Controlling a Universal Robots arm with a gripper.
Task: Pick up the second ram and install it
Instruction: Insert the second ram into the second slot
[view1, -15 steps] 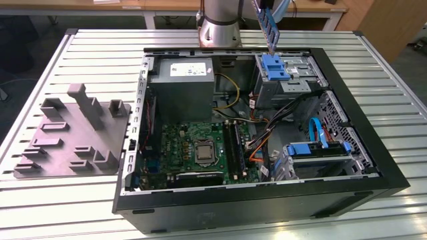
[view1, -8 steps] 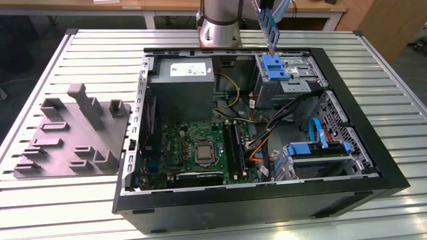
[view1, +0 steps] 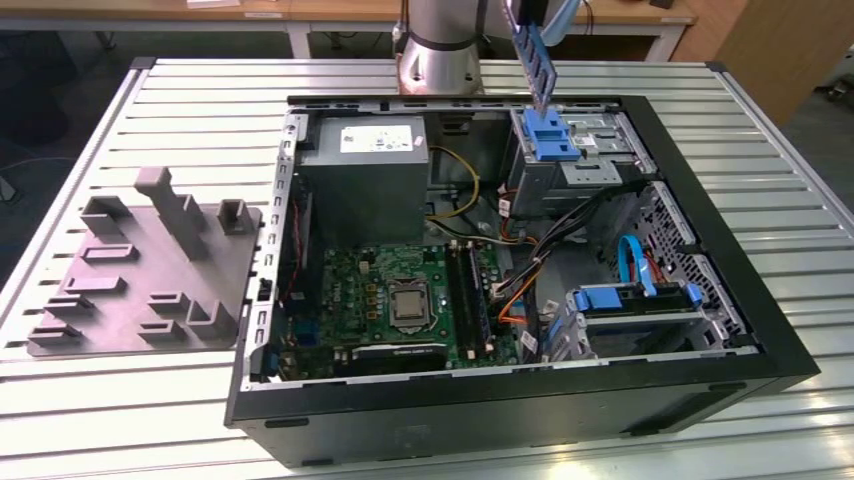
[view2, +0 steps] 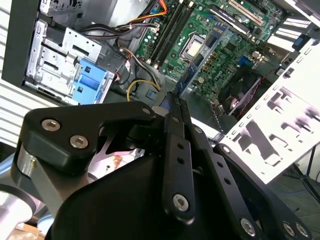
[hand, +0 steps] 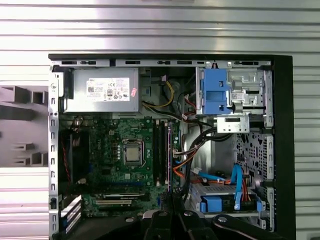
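1. A slatted metal table (view1: 174, 90) carries everything; the arm's base column (view1: 441, 45) rises at its far edge in the exterior view.
2. An open black computer case (view1: 534, 400) lies on its side on the table, its inside facing up.
3. A grey moulded holder (view1: 147, 270) with upright pegs and pockets sits on the table just beside the case, on the exterior view's left.
4. Inside the case, a grey power supply (view1: 367, 170) fills the far corner, next to the motherboard.
5. The green motherboard (view1: 360, 290) lies flat below the power supply, with orange, yellow and black cables running along its edge.
6. A blue drive bracket (view1: 550, 135) sits in the metal bay at the far side of the case, towards the exterior view's right.
7. The gripper (view2: 172, 105) has its black fingers pressed onto the flat faces of the ram stick at one end, pinching it.
8. The ram stick (view1: 534, 55) hangs nearly upright, raised above the case over the memory slots. In the second wrist view it (view2: 200, 62) juts out from the fingers towards the motherboard.
9. The memory slots (view1: 461, 290) lie beside the processor socket (view1: 404, 305), well below the held stick. Whether a slot is already filled cannot be told.
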